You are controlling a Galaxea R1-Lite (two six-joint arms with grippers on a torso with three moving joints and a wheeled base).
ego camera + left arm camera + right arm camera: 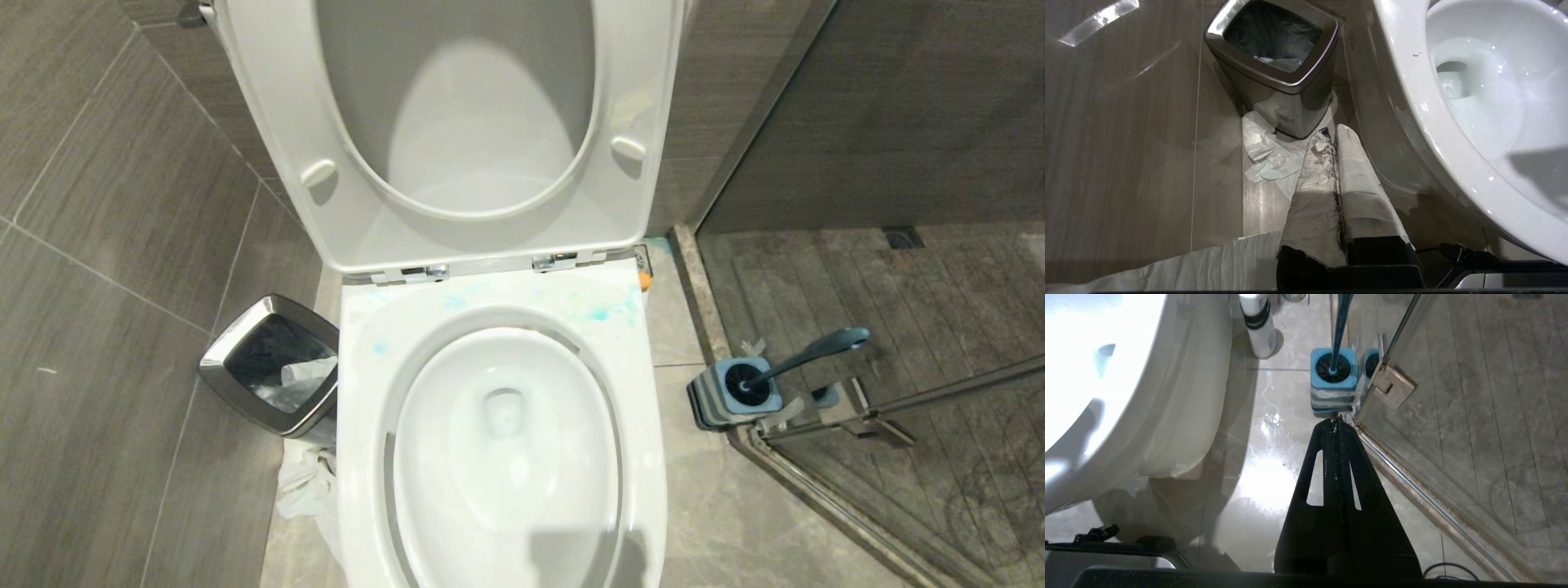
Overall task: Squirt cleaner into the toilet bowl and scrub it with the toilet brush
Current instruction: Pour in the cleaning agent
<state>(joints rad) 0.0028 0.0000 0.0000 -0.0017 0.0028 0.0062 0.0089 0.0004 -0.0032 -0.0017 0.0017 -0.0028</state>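
Grey stone-look tiles cover the bathroom floor (718, 523) and the walls, with a glass shower screen (898, 245) on the right. Largest by far is the glossy white ceramic toilet bowl (502, 445) in the middle, its white plastic seat and lid raised against the far wall, and teal-blue smears on the far part of its rim. Left of it, just beside the pedestal, stands a square steel-rimmed waste bin (273, 367) with crumpled white paper on the floor at its near side. Right of the toilet, near the screen's hinge, the slim dark teal-blue toilet brush (804, 353) leans in its square grey-blue holder (731, 396). The small white plastic cleaner bottle (1258, 328) stands on the floor at the toilet's far right; from the head only its orange cap peeps out.

Both arms hang low and idle: the paper-wrapped left claw (1327, 141) is clenched near the bin, and the black right claw (1336, 422) is clenched just short of the holder, both empty.

The bottle looks light, squeezable and likely slick; its waist seems the best hold. The brush handle looks stiff and best gripped near its rounded tip. The bottle's top is cut off in the right wrist view, and the brush head is sunk in the holder.
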